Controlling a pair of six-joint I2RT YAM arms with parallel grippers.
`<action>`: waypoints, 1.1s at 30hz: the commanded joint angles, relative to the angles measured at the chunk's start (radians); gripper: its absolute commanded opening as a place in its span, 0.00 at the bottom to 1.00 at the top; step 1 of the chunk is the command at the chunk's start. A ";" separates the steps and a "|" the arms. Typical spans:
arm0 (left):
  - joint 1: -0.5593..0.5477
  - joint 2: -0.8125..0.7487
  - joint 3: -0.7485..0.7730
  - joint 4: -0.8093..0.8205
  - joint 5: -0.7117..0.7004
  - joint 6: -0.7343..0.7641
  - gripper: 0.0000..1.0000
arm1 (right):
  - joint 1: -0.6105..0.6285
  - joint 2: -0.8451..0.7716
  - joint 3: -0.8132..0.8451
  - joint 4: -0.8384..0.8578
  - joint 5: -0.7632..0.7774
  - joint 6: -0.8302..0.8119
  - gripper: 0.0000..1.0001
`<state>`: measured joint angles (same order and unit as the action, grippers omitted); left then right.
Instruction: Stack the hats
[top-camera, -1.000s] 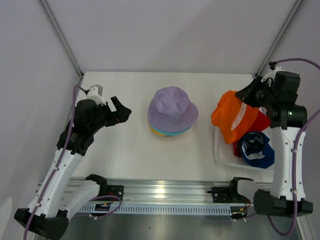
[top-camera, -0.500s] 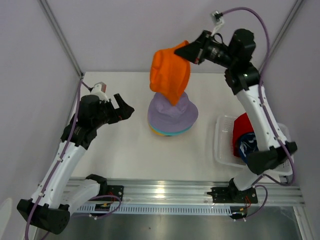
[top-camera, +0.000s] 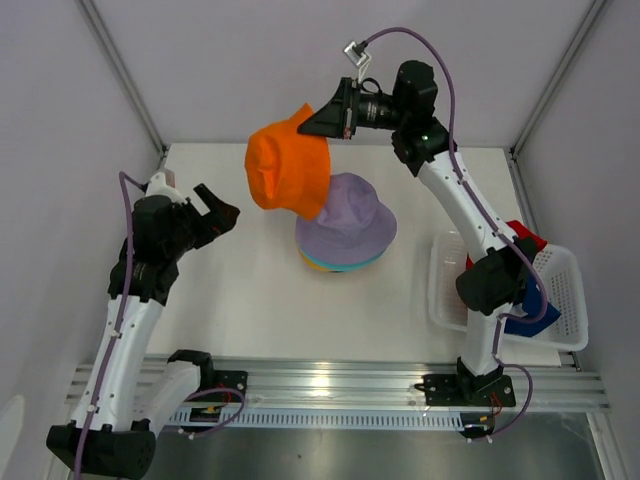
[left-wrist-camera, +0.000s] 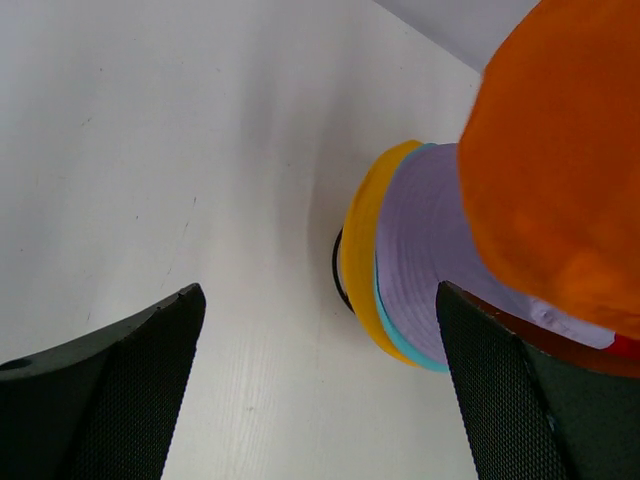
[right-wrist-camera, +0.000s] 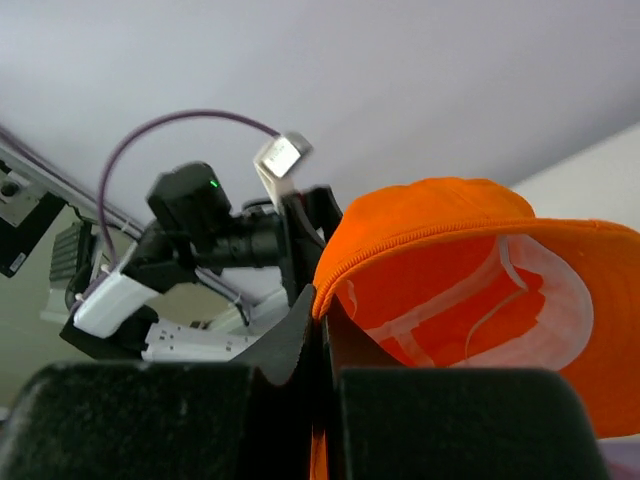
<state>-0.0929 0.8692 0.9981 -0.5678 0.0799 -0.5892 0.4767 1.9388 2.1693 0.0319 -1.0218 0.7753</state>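
The orange hat hangs in the air over the left edge of a pile on the middle of the table: a lavender hat on top of a teal hat and a yellow hat. The right gripper pinches its brim, jaws tight together. The left gripper hovers left of the pile, spread wide and holding nothing. A red hat and a navy hat lie in the basket.

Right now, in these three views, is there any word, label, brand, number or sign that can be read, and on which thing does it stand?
No text can be read in any view.
The orange hat: plain outside; inside only white seam tape, no print visible.
The lavender hat, yellow hat and teal hat: plain fabric, no print.
A coloured patch on the rail, near the left arm's base: too small to read.
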 joint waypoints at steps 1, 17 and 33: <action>0.018 -0.027 -0.015 0.011 -0.012 -0.020 1.00 | -0.009 -0.018 -0.037 -0.191 -0.031 -0.155 0.00; 0.027 -0.001 -0.032 0.054 0.035 -0.058 0.99 | -0.208 -0.314 -0.365 -0.714 0.362 -0.378 0.02; -0.099 0.126 -0.182 0.447 0.173 -0.328 0.95 | -0.294 -0.550 -0.991 -0.278 0.330 -0.275 0.06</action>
<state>-0.1532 0.9604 0.8345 -0.3401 0.1783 -0.8150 0.2115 1.4582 1.2510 -0.4614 -0.6647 0.4564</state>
